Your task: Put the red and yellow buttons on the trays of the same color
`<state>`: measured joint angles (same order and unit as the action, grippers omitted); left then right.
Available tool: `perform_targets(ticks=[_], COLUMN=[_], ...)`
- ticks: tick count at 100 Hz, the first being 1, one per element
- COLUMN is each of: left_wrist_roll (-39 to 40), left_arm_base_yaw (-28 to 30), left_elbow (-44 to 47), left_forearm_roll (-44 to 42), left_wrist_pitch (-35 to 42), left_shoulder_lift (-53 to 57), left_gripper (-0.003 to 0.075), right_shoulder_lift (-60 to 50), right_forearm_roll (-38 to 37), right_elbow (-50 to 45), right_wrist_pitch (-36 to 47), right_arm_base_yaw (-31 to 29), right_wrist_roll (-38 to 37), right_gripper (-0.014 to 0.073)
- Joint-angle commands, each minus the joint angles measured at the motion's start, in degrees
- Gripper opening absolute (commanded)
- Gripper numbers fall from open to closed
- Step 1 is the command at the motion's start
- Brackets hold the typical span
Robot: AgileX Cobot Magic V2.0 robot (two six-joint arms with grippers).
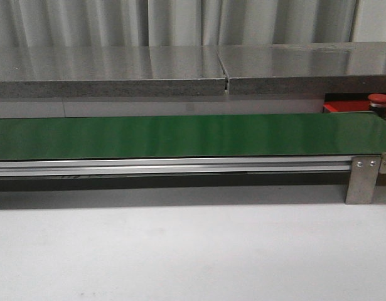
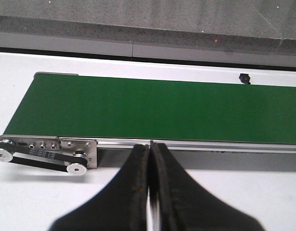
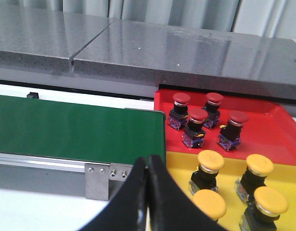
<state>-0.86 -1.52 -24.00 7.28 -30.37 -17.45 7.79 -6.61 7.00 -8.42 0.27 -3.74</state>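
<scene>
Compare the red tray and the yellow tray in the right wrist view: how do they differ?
The red tray carries four red buttons; the yellow tray carries four yellow buttons. The red tray lies on the far side, against the grey ledge; the yellow tray lies on the near side, closer to the right gripper. Both sit side by side past the belt end, each holding matching buttons.

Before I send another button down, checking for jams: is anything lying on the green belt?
Nothing visible: the green belt is bare in every view. Four red buttons and four yellow buttons already sit on matching trays.
</scene>
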Motion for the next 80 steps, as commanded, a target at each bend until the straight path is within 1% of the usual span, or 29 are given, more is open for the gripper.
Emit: perform_targets(ticks=[1,22,26,33,80], left_wrist_roll=[0.1,0.1,0.1,0.1,0.1], left_arm_base_yaw=[-0.4,-0.4,-0.4,-0.4,-0.4], left_elbow=[-1.5,-1.5,-1.5,-1.5,-1.5], left_forearm_roll=[0.7,0.7,0.7,0.7,0.7], left_wrist_pitch=[4.2,4.2,4.2,4.2,4.2], left_shoulder_lift=[-0.4,-0.4,-0.4,-0.4,-0.4], left_gripper=[-0.0019,-0.0019,-0.0019,-0.0019,-0.0019], right_shoulder_lift=[-1.0,-5.9,-7.4,-9.5,-9.2], right_forearm_roll=[-1.8,-1.8,-1.8,-1.8,-1.8], right_elbow=[-1.2,-8.2,-7.9,-8.0,-8.0], right_wrist_pitch=[7.0,14.1,11.6,11.2,11.0], right_arm_base_yaw=[0.2,0.2,0.2,0.2,0.2], right_wrist_roll=[-1.3,-1.3,-1.3,-1.3,-1.3], right_gripper=[-0.0068,-0.0068,-0.0068,-0.0068,-0.0068])
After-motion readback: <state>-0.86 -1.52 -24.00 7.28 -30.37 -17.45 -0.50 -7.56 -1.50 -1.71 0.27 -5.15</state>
